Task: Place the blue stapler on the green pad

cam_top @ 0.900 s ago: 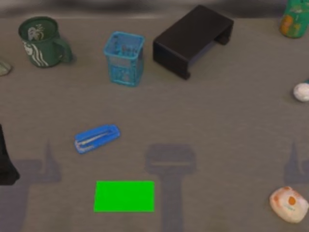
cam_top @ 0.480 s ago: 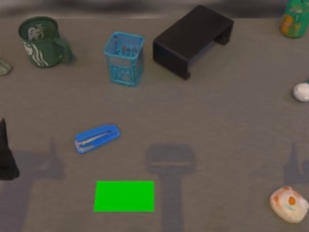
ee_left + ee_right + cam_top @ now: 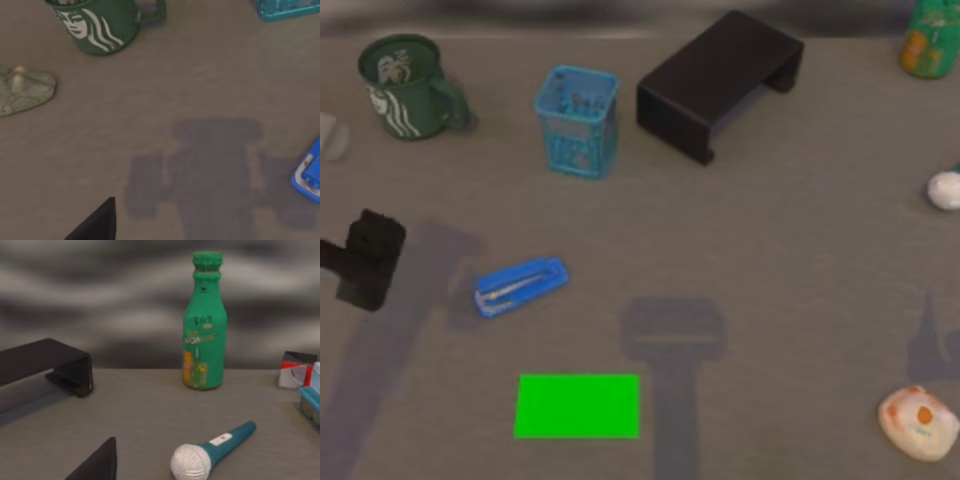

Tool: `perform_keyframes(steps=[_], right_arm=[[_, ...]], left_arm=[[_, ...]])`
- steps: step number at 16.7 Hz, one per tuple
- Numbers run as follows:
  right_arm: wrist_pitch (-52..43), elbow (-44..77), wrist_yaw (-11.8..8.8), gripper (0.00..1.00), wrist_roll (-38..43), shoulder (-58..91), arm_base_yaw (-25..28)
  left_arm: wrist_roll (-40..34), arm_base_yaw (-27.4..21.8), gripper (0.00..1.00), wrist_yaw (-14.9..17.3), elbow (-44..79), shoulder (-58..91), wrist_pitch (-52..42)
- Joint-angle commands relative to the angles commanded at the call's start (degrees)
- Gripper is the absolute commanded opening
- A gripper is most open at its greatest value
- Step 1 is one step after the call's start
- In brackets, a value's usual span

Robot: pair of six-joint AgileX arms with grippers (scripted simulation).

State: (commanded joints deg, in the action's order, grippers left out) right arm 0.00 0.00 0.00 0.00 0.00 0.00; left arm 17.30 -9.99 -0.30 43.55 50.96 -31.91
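1. Since the earlier frames the left gripper (image 3: 365, 258) has come in from the table's left edge and now hangs at about nine o'clock of the blue stapler (image 3: 520, 286), well short of it; whether its fingers are parted or closed, I cannot tell
2. That stapler lies flat on the table, tilted, its metal strip up (the left wrist view catches only one end of it (image 3: 309, 172))
3. At roughly five o'clock from the stapler lies the green pad (image 3: 578, 406), apart from it and bare
4. Farther off, at twelve o'clock, stands a light-blue mesh basket (image 3: 578, 120); a dark green mug (image 3: 405, 85) sits at about eleven, a black stand (image 3: 718, 82) at about one
5. No part of the right arm shows in the top view
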Motion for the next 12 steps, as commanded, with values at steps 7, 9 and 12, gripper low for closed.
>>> perform_keyframes(steps=[7, 9, 12], right_arm=[[0.00, 0.00, 0.00, 1.00, 0.00, 0.00, 0.00], [0.00, 0.00, 0.00, 1.00, 0.00, 0.00, 0.00], [0.00, 0.00, 0.00, 1.00, 0.00, 0.00, 0.00]], left_arm=[[12.76, -7.44, 1.00, -0.23, 31.19, 40.89, -23.97], [15.66, -9.18, 1.00, -0.18, 38.57, 49.33, -29.27], [19.03, -11.20, 1.00, -0.05, 47.58, 58.81, -35.21]])
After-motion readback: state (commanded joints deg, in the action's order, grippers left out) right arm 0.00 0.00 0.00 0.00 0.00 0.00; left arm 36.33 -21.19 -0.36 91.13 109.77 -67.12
